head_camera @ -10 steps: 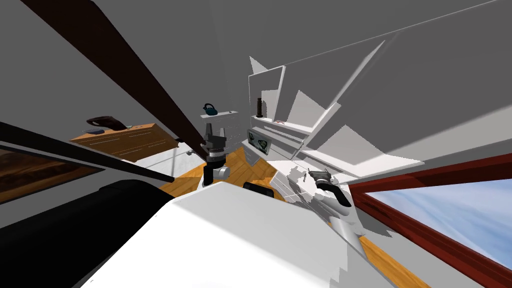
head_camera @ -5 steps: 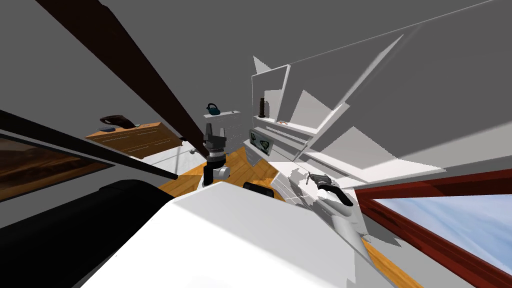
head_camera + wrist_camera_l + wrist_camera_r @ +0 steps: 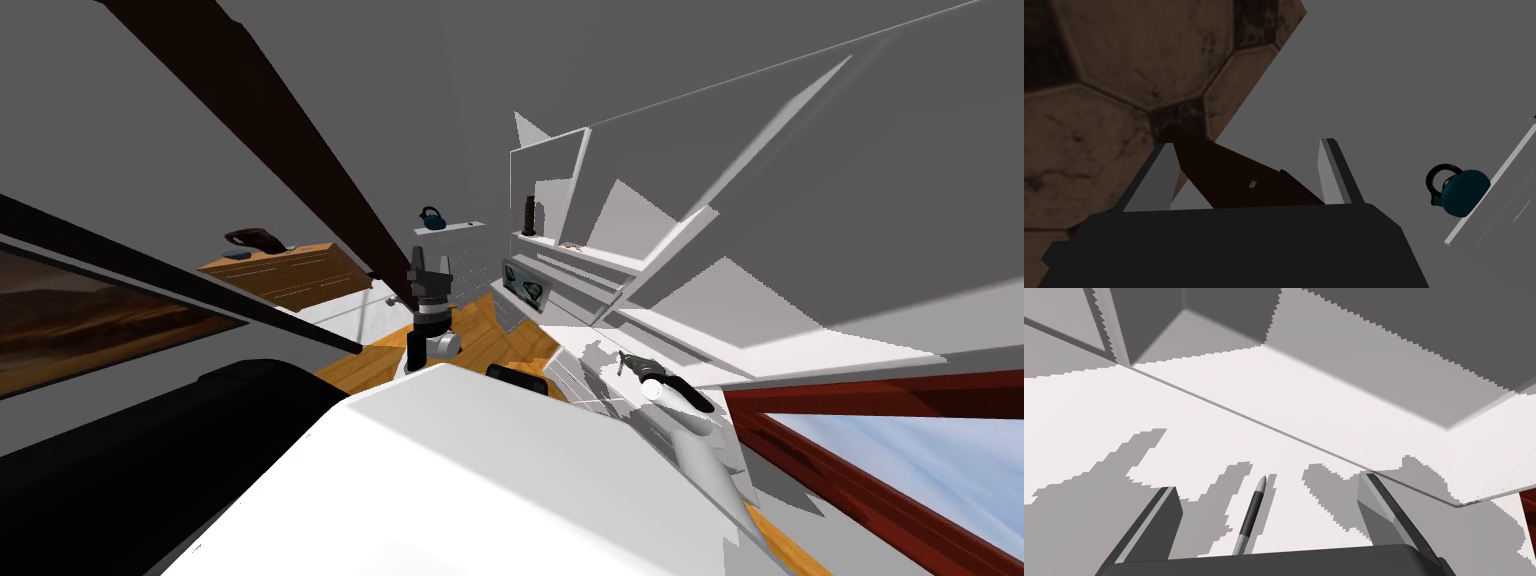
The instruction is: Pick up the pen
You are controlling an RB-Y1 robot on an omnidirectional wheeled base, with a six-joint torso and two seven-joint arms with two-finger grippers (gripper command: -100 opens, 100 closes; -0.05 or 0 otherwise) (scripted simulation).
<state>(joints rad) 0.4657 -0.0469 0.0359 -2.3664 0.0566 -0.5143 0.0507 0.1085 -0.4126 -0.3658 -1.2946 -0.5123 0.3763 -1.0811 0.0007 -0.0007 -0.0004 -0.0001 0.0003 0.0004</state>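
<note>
Currently the right gripper (image 3: 1266, 484) hangs over the pen (image 3: 1251, 515), with its fingers (image 3: 1156, 513) spread wide and holding nothing. The pen lies flat on the white tabletop (image 3: 1099, 438), between the two fingers and touching neither. The pen is slim. It has a black barrel in the middle and a light grey pointed tip aimed away from the gripper's body. The end of its grey rear section is hidden behind that body. The pen runs roughly along the direction the fingers point. The left gripper (image 3: 1246, 144) is raised well apart from the pen, its fingers likewise spread and empty.
</note>
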